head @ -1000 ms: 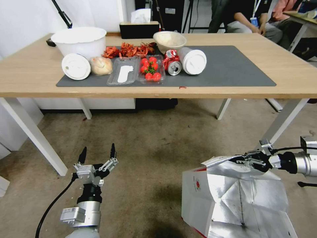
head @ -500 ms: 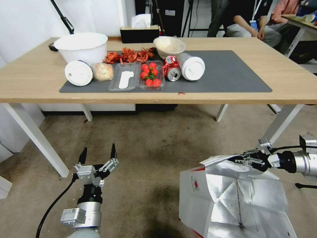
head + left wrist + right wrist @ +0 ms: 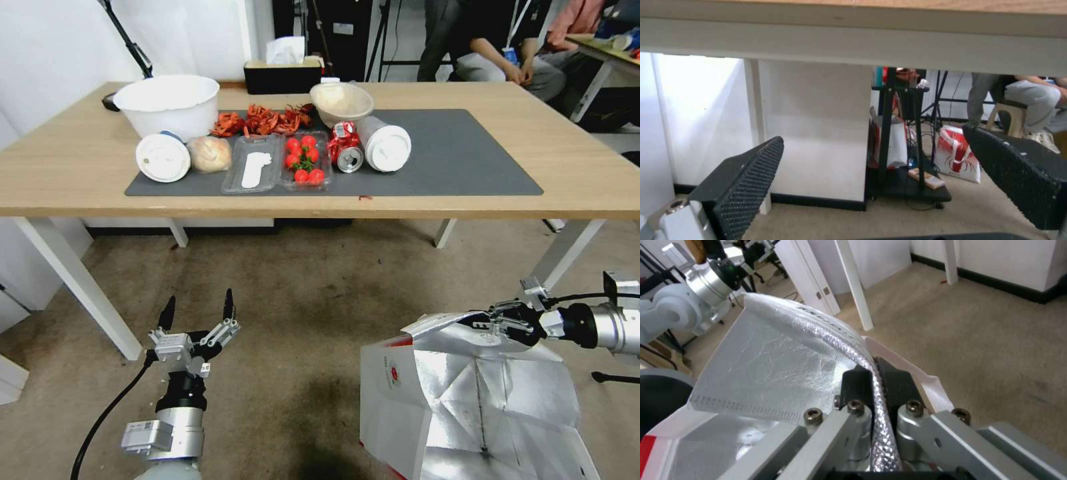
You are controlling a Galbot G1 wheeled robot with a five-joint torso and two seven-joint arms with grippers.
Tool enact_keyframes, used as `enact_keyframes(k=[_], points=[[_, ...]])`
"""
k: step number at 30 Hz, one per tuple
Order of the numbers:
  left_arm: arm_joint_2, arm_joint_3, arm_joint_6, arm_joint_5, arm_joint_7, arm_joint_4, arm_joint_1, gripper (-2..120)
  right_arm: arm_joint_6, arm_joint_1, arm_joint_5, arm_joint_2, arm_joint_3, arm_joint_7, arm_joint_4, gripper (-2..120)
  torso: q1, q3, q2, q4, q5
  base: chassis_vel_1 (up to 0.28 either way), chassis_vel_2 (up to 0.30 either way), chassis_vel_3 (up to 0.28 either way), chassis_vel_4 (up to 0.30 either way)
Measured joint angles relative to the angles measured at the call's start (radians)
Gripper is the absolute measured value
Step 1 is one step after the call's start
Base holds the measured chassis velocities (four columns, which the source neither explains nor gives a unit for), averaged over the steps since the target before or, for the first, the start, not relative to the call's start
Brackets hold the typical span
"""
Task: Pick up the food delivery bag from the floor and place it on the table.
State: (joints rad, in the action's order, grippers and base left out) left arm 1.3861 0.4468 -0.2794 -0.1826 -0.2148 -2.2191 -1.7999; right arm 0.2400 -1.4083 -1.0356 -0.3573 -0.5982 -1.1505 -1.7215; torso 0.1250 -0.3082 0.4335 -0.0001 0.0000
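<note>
Camera is rising since a second ago, counter sliding lower in view; bag barely shifting. Right gripper is clamping the bag's foil rim, bag low over the floor. Left gripper is idling spread apart; lift onto counter not done.

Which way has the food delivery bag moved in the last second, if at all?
Yes, slightly upward. The camera shifted too, but the food delivery bag, pinched in the right tool, now sits nearer the table front edge.
</note>
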Motion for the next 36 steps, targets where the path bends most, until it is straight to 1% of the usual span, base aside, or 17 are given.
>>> enact_keyframes(k=[13,26,28,30,32,34,36], points=[[-0.002,0.002,-0.002,-0.001,-0.002,-0.002,0.002,100,0.003,-0.016,-0.006,0.0,-0.008,0.004,-0.027,0,0.019,-0.032,0.051,0.0001,0.0,0.0,0.0,0.0,0.0],[-0.003,0.004,-0.002,-0.002,-0.003,-0.001,0.003,100,0.005,-0.026,-0.006,-0.006,-0.01,0.003,-0.037,0,0.03,-0.053,0.082,0.0,0.0,0.0,0.0,0.0,0.0],[-0.003,0.004,-0.001,-0.003,-0.003,0.001,0.005,100,0.005,-0.027,-0.006,-0.01,-0.01,0.002,-0.038,0,0.038,-0.066,0.103,0.0,0.0,0.0,0.0,0.0,0.0],[-0.003,0.004,-0.001,-0.003,-0.003,0.002,0.005,100,0.005,-0.027,-0.006,-0.011,-0.01,0.001,-0.038,0,0.04,-0.069,0.108,0.0,0.0,0.0,0.0,0.0,0.0],[-0.003,0.004,0.0,-0.004,-0.004,0.002,0.007,100,0.005,-0.026,-0.005,-0.011,-0.01,0.001,-0.036,0,0.046,-0.08,0.126,0.0,0.0,0.0,0.0,0.0,0.0],[-0.003,0.004,0.0,-0.005,-0.004,0.002,0.007,100,0.005,-0.026,-0.005,-0.011,-0.01,0.001,-0.036,0,0.047,-0.082,0.129,0.0,0.0001,0.0,0.0,0.0,0.0],[-0.003,0.004,0.001,-0.005,-0.005,0.003,0.008,100,0.005,-0.025,-0.004,-0.01,-0.01,0.001,-0.033,0,0.055,-0.094,0.149,0.0,0.0001,0.0,0.0,0.0,0.0]])
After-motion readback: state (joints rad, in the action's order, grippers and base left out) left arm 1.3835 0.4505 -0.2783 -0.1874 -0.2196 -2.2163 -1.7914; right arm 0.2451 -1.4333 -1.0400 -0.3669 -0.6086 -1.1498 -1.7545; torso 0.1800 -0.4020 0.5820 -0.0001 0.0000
